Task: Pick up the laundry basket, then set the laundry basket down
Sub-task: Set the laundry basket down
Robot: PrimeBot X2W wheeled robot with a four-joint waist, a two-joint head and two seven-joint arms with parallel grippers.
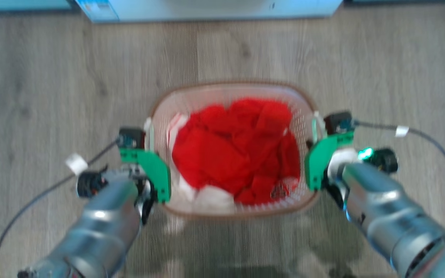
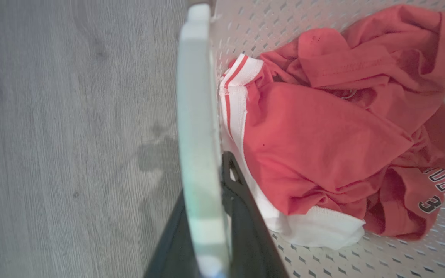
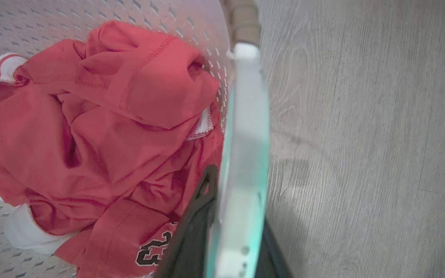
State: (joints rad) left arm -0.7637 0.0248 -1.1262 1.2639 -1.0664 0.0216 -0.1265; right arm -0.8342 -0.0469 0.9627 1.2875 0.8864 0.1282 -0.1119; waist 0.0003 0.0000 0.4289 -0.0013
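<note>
The laundry basket, white and perforated with a brown rim, sits at the middle of the blurred head view, with red and white clothes inside. My left gripper is at its left handle and my right gripper at its right handle. In the left wrist view my left gripper is shut on the pale handle, one dark finger on each side, beside the basket wall. In the right wrist view my right gripper clamps the other handle the same way. Whether the basket touches the floor I cannot tell.
Grey wood-look floor surrounds the basket on all sides. A pale blue and white appliance front runs along the far edge. Dark cables trail from both wrists over the floor.
</note>
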